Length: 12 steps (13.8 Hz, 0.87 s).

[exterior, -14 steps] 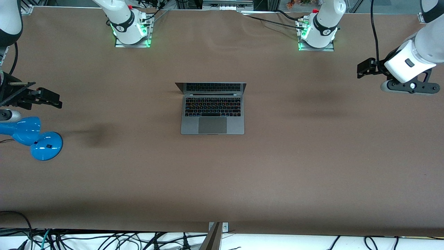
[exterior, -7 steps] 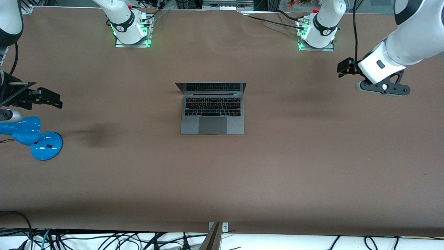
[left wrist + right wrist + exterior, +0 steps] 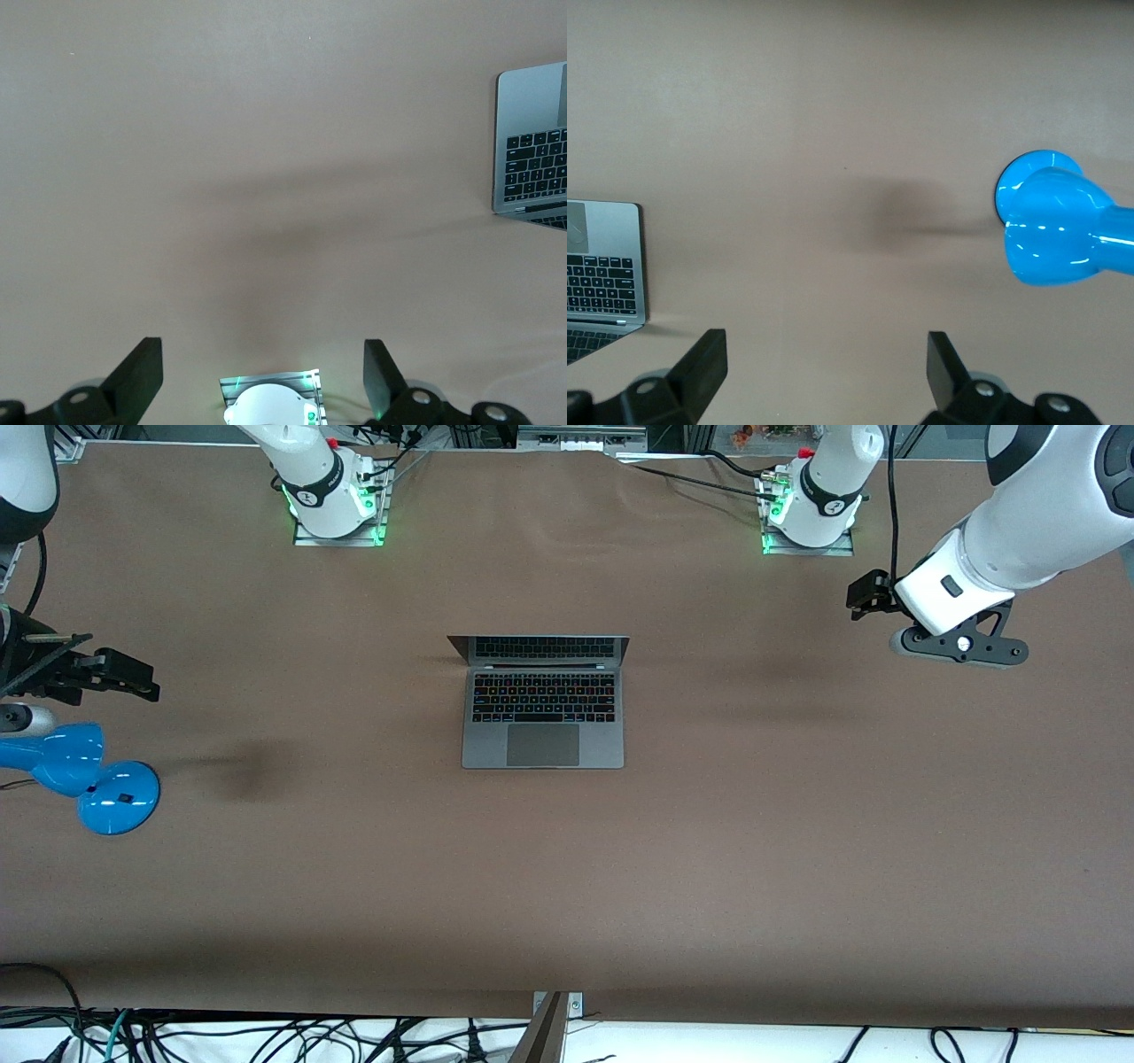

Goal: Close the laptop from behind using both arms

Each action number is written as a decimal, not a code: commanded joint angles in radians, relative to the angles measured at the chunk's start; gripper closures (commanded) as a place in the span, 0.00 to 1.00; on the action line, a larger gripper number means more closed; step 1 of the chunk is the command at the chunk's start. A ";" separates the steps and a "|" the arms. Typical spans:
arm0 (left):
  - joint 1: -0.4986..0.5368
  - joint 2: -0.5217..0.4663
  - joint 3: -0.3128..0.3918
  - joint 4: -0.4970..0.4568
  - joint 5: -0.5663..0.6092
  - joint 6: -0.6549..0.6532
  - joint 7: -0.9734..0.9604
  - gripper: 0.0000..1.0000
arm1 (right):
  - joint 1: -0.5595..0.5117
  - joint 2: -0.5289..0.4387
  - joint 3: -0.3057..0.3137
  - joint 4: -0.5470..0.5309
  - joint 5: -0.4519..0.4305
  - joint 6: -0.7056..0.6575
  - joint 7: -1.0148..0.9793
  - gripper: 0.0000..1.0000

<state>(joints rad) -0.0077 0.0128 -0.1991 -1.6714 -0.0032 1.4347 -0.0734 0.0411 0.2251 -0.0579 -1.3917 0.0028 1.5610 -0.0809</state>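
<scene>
The grey laptop (image 3: 542,708) lies open in the middle of the table, its lid (image 3: 539,648) standing up on the side toward the arms' bases. My left gripper (image 3: 859,595) hangs open over bare table toward the left arm's end, well apart from the laptop. The left wrist view shows its fingers (image 3: 142,376) spread wide with nothing between them, and a corner of the laptop (image 3: 532,150). My right gripper (image 3: 133,680) is open over the table at the right arm's end, above the lamp. Its wrist view catches the laptop (image 3: 602,257) at the edge.
A blue desk lamp (image 3: 89,775) stands at the right arm's end of the table and also shows in the right wrist view as the lamp (image 3: 1050,226). The arms' bases (image 3: 337,500) are along the table edge farthest from the front camera. The brown table (image 3: 567,868) stretches wide around the laptop.
The left arm has swung its gripper in toward the laptop and a little toward the bases. The right arm and the laptop have not moved.
</scene>
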 commanded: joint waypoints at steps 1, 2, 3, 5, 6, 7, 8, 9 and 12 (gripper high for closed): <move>0.002 -0.008 -0.003 -0.002 -0.015 -0.008 -0.011 0.00 | -0.006 -0.017 0.009 -0.029 0.008 0.004 0.001 0.00; 0.002 -0.008 -0.003 -0.002 -0.024 -0.008 -0.009 0.00 | -0.006 -0.017 0.009 -0.029 0.008 0.004 0.003 0.00; 0.003 -0.011 -0.003 -0.002 -0.027 -0.008 -0.009 0.00 | -0.006 -0.017 0.009 -0.029 0.008 0.004 0.003 0.00; 0.003 -0.013 -0.003 -0.002 -0.027 -0.011 -0.009 0.00 | -0.006 -0.012 0.009 -0.035 0.023 0.005 0.001 0.00; 0.003 -0.013 -0.003 -0.002 -0.027 -0.011 -0.009 0.00 | -0.006 -0.007 0.009 -0.038 0.078 -0.004 -0.005 0.00; 0.003 -0.011 -0.003 -0.002 -0.027 -0.011 -0.009 0.00 | -0.007 -0.003 0.009 -0.053 0.136 -0.009 -0.007 0.00; 0.003 -0.011 -0.003 -0.002 -0.027 -0.011 -0.009 0.00 | -0.007 -0.003 0.009 -0.070 0.182 -0.009 -0.007 0.00; 0.003 -0.011 -0.003 -0.002 -0.027 -0.011 -0.009 0.00 | -0.006 -0.003 0.009 -0.088 0.222 -0.009 -0.005 0.00; 0.005 -0.016 -0.002 -0.004 -0.027 -0.016 -0.009 0.00 | -0.006 -0.001 0.012 -0.134 0.327 -0.032 -0.005 0.00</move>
<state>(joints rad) -0.0076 0.0125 -0.1995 -1.6714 -0.0097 1.4333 -0.0735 0.0421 0.2405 -0.0522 -1.4871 0.2697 1.5474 -0.0814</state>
